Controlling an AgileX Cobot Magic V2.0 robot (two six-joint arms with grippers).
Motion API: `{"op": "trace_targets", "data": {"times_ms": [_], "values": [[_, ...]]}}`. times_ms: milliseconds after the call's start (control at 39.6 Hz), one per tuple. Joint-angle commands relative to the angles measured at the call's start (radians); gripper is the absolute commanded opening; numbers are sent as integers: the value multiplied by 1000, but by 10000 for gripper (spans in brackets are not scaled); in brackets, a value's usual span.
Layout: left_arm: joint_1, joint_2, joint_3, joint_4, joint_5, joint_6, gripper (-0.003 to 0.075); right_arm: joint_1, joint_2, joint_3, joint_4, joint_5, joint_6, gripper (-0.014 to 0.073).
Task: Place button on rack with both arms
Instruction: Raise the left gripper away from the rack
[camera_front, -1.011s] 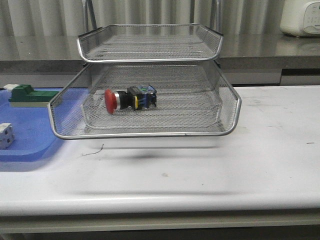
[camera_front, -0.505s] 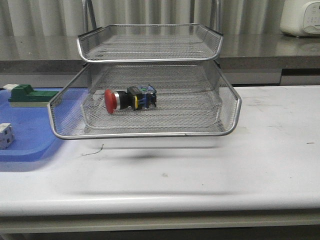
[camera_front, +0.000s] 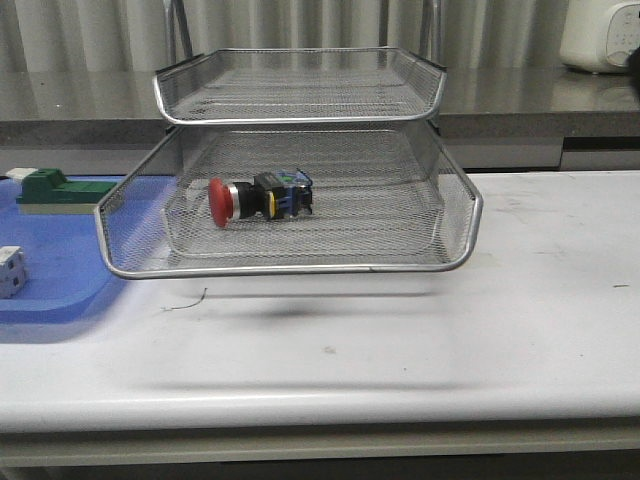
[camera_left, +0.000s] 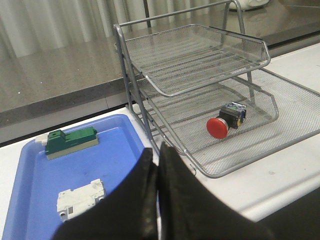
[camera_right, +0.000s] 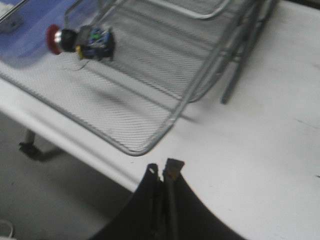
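The button (camera_front: 258, 198), with its red head and black body, lies on its side in the lower tier of the silver wire rack (camera_front: 290, 268). It also shows in the left wrist view (camera_left: 226, 119) and in the right wrist view (camera_right: 79, 39). My left gripper (camera_left: 156, 152) is shut and empty, well back from the rack (camera_left: 235, 155), over the blue tray's edge. My right gripper (camera_right: 163, 170) is shut and empty, over the white table short of the rack's front corner (camera_right: 142, 148). Only a sliver of my right gripper shows in the front view.
A flat blue tray (camera_front: 60, 290) lies left of the rack, holding a green block (camera_front: 55, 190) and a white cube (camera_front: 10, 272). In the left wrist view the tray (camera_left: 120, 150) also holds the green block (camera_left: 70, 141) and a white part (camera_left: 80, 199). A white appliance (camera_front: 600, 35) stands back right.
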Motion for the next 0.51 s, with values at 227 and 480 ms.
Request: {"op": "trace_targets", "data": {"times_ms": [227,480], "values": [[2,13,-23,-13,-87,-10,-19,321,254,-74,25,-183,-12,-60],[2,13,-23,-13,-87,-10,-19,465,470,-170,61,-203,-12,-60]]}}
